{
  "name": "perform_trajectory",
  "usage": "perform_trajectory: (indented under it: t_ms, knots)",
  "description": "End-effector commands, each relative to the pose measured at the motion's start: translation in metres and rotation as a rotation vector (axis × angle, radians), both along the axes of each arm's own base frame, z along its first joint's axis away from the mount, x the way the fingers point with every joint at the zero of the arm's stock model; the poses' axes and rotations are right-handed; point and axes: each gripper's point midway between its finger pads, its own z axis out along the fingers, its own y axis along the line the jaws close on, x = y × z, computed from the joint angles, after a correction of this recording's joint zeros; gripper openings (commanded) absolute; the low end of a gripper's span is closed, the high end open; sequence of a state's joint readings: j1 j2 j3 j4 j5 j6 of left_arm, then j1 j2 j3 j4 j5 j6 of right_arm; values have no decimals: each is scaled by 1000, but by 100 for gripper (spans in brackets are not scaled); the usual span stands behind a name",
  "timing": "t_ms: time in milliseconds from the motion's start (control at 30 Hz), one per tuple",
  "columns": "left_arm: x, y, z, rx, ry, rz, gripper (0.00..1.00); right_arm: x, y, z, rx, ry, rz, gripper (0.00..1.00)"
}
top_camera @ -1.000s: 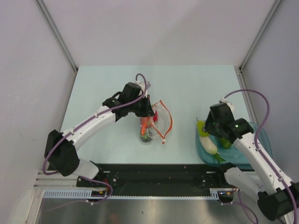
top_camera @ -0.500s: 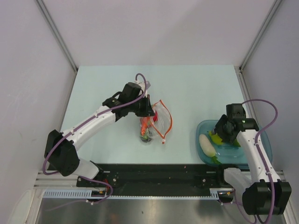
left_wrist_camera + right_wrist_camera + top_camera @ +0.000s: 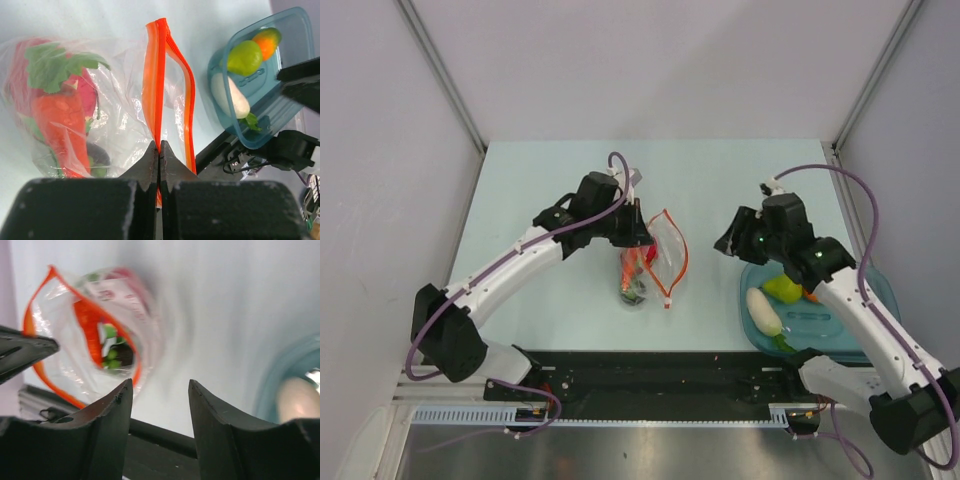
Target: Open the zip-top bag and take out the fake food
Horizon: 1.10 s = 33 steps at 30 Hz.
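Observation:
The zip-top bag stands open at mid-table. My left gripper is shut on its red-orange zip strip and holds one side of the mouth up. Inside are the carrot, the dragon fruit with green leaves and a dark-green piece. My right gripper is open and empty between the bag and the teal tray. In the right wrist view the right gripper faces the bag's open mouth. The radish, green fruit and orange lie in the tray.
The teal tray also shows in the left wrist view and, blurred, in the right wrist view. The black rail runs along the table's near edge. Grey walls close in the table on three sides.
My right gripper has moved from over the tray up and left toward the bag, with nothing in it. The green fruit now lies in the tray. The left gripper still holds the zip strip.

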State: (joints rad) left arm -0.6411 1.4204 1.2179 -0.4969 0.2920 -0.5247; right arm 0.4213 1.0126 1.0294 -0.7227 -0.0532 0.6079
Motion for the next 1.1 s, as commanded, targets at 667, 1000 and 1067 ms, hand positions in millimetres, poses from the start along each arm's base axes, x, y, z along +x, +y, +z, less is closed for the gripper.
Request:
perform_trajectory:
  t_ms: [667, 1000, 1067]
  knots:
    - [7, -10, 57, -123, -75, 36, 0, 49, 154, -50, 245, 57, 319, 37]
    - [9, -16, 34, -91, -39, 5, 0, 35, 155, -104, 234, 256, 286, 57]
    - [9, -16, 33, -84, -33, -3, 0, 35, 157, -113, 242, 289, 269, 62]
